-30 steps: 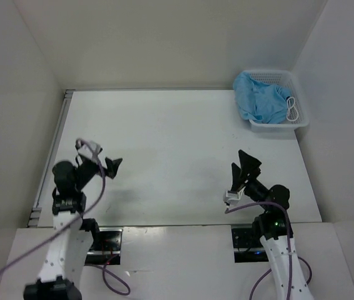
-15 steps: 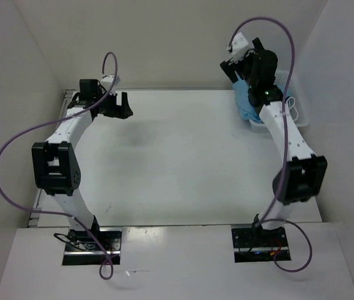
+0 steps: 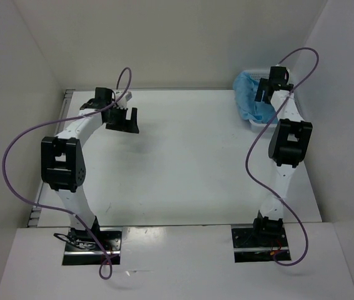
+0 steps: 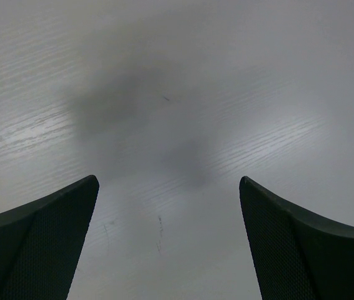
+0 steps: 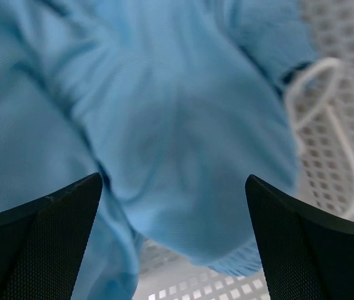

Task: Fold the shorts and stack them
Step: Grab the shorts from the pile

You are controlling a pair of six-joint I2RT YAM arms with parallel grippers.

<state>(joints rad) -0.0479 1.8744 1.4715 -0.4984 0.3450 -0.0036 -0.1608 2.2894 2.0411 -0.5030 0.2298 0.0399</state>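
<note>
Right arm (image 3: pixel 288 140) lowered over basket (image 5: pixel 346 37), shorts (image 5: pixel 164 125) bunched below open right jaws, left jaws open

1 pair of shorts (image 3: pixel 247 100), 1 basket (image 5: pixel 334 187), 2 arms (image 3: pixel 61 164) (image 3: pixel 288 142)

Soft even light, blurry wrist views

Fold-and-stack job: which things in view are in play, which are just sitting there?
In play: blue shorts, bunched up; right gripper, open above them; left gripper, open.
Just there: white mesh basket holding the shorts; table under the left gripper.
</note>
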